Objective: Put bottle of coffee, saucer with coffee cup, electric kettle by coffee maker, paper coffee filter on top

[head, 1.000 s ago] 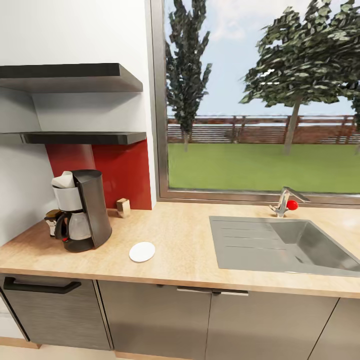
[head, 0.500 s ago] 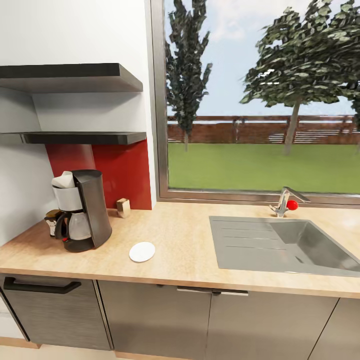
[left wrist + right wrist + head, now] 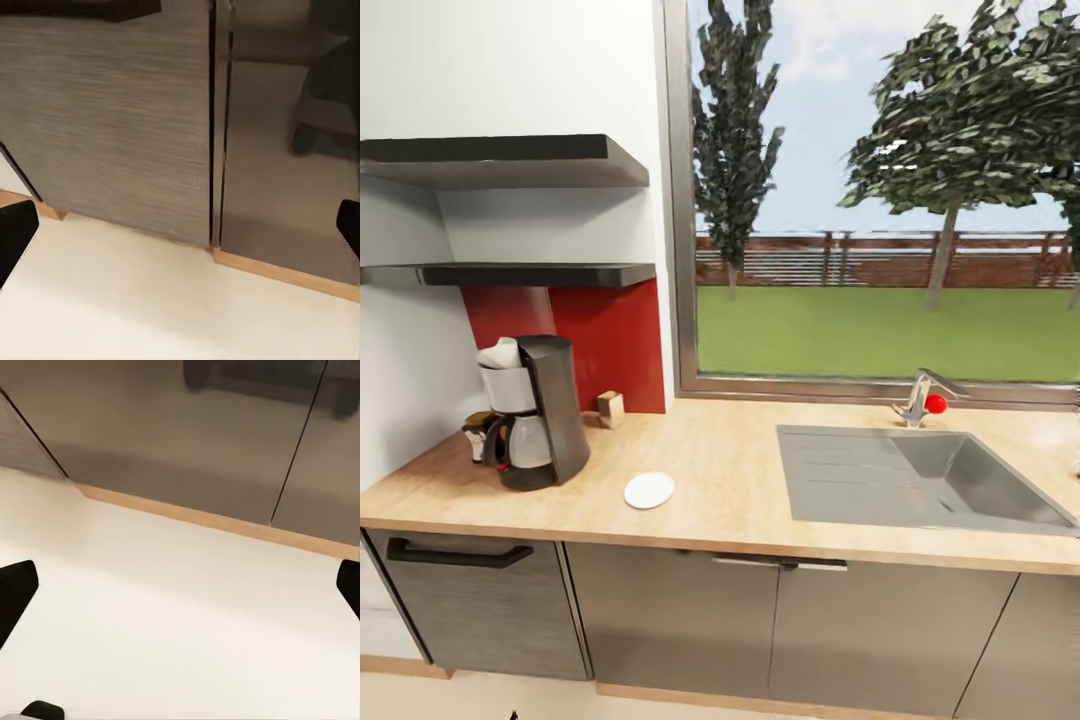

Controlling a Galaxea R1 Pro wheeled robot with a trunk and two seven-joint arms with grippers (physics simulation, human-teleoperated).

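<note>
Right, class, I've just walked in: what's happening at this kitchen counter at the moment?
Nothing is being handled. Both grippers, left and right, hang open and empty, facing the cabinet fronts and floor. On the countertop, the coffee maker wears a white filter, the coffee jar sits just behind it, and the saucer lies bare beside it, left of the sink.

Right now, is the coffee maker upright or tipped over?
Upright: the coffee maker stands on its base on the kitchen countertop, carafe seated in front.

Light-wood matt kitchen countertop (image 3: 740, 500), brushed steel sink (image 3: 860, 480), glossy red backsplash (image 3: 610, 335), grey grained cabinet fronts (image 3: 112, 120)
</note>
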